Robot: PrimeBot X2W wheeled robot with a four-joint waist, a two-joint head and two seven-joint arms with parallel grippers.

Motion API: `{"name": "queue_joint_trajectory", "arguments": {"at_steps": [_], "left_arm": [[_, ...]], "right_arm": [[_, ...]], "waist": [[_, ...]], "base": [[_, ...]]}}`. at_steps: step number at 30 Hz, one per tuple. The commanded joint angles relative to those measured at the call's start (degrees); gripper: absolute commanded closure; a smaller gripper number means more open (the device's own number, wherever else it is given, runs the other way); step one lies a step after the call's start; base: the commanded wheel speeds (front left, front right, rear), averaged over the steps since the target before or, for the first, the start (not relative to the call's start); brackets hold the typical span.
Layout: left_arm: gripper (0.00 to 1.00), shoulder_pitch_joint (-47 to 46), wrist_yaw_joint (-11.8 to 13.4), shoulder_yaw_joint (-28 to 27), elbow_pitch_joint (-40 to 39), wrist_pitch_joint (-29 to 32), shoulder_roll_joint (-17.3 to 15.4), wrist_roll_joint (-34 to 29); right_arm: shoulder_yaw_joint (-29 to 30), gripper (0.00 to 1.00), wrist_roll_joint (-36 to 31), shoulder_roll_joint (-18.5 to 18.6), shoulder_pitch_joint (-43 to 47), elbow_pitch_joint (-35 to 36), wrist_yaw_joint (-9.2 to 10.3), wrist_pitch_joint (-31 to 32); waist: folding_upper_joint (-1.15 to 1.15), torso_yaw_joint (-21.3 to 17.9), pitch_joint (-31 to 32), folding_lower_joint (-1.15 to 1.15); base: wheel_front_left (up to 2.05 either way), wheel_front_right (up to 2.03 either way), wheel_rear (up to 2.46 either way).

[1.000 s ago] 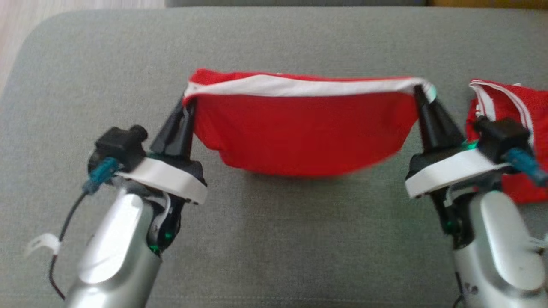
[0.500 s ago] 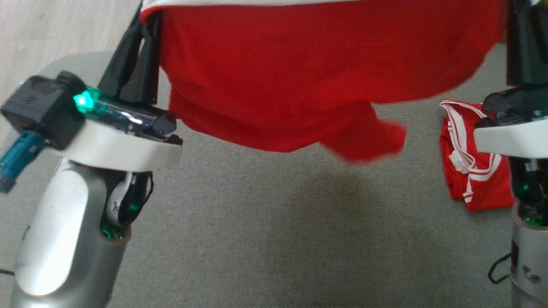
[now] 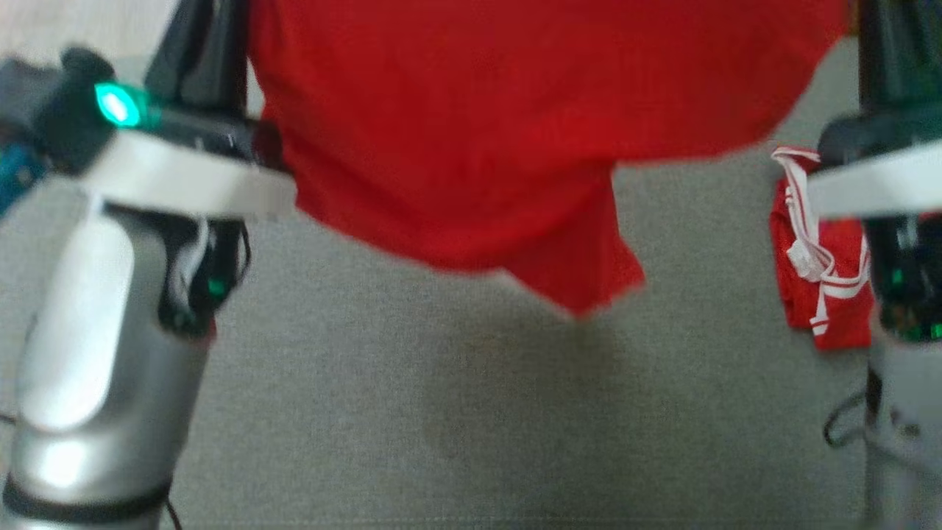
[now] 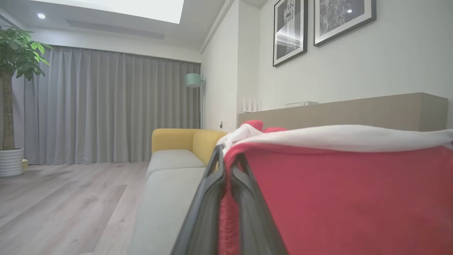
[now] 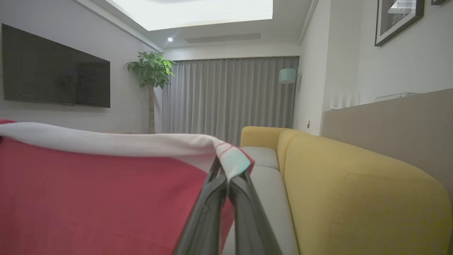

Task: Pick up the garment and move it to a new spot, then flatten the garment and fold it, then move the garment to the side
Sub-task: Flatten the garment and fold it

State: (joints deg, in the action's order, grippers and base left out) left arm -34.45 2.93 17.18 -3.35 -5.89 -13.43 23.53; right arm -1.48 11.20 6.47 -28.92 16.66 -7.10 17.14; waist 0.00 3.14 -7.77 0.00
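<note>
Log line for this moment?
phase: pick-up | garment: hanging above sofa | left gripper: shut on garment | right gripper: shut on garment

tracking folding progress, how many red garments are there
2. One red garment hangs between the left gripper and right gripper; one folded striped garment lies on the sofa cushion, right side. Others may be hidden.

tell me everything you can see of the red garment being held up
The red garment is soft cloth with a white band along its top edge. It hangs stretched between the left gripper and the right gripper, each shut on a top corner. Its body sags, one flap dangling lowest, apparently clear of the grey cushion.
</note>
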Motion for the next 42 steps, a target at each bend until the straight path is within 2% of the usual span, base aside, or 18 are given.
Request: {"name": "queue_joint_trajectory", "arguments": {"at_steps": [1, 6, 7, 14, 19, 23, 28, 34, 38, 42], "left_arm": [[1.00, -6.1, -0.5, -3.5, 0.7, -0.9, -1.1, 0.5], [1.00, -17.4, -2.3, -4.1, 15.4, -4.8, 0.4, 0.5], [1.00, -17.4, -2.3, -4.1, 15.4, -4.8, 0.4, 0.5], [1.00, -30.9, -4.7, -4.3, 38.2, -8.7, 2.4, -1.1], [1.00, -32.2, -6.1, -3.9, 52.3, -9.0, 4.7, -1.4], [1.00, -29.9, -7.6, -2.9, 58.8, -9.1, 6.7, -1.8], [1.00, -23.5, -8.9, -3.2, 60.5, -9.1, 8.2, -1.7], [1.00, -10.6, -9.3, -4.3, 53.2, -9.1, 9.2, -3.3], [1.00, -0.5, -9.6, -4.7, 46.0, -9.1, 9.7, -4.6], [1.00, 9.3, -9.9, -3.9, 39.3, -9.1, 10.0, -5.8]], "right_arm": [[-0.9, 1.00, 0.7, -0.5, -5.6, -0.5, -0.39, 0.0], [-2.4, 1.00, 1.7, -1.3, -18.5, -14.4, -0.39, -1.7], [-2.4, 1.00, 1.7, -1.3, -18.5, -14.4, -0.39, -1.7], [-6.6, 1.00, 2.6, -3.2, -34.2, -38.4, -0.39, -11.3], [-12.1, 1.00, 6.0, -3.5, -37.4, -54.5, -0.39, -15.7], [-18.2, 1.00, 10.9, -3.6, -36.1, -62.0, -0.39, -18.4], [-23.0, 1.00, 15.4, -3.6, -29.2, -66.5, -0.39, -22.7], [-23.3, 1.00, 17.3, -3.6, -17.1, -67.6, -0.39, -28.4], [-21.9, 1.00, 17.0, -3.1, -8.0, -64.1, -0.39, -30.1], [-19.1, 1.00, 16.3, -2.6, 2.7, -57.3, -0.39, -30.0]], "waist": [[0.00, 0.1, -2.4, 0.00], [0.00, -0.3, -5.7, 0.00], [0.00, -0.3, -5.7, 0.00], [0.00, -2.0, -8.7, 0.00], [0.00, -2.7, -10.2, 0.00], [0.00, -2.5, -11.8, 0.00], [0.00, -2.3, -11.8, 0.00], [0.00, -1.9, -9.2, 0.00], [0.00, -1.5, -6.7, 0.00], [0.00, -1.0, -3.6, 0.00]], "base": [[0.00, 0.00, 0.00], [0.00, 0.00, 0.00], [0.00, 0.00, 0.00], [0.00, 0.00, 0.00], [0.00, 0.00, 0.00], [0.00, 0.00, 0.00], [0.00, 0.00, 0.00], [0.00, 0.00, 0.00], [0.00, 0.00, 0.00], [0.00, 0.00, 0.00]]}}
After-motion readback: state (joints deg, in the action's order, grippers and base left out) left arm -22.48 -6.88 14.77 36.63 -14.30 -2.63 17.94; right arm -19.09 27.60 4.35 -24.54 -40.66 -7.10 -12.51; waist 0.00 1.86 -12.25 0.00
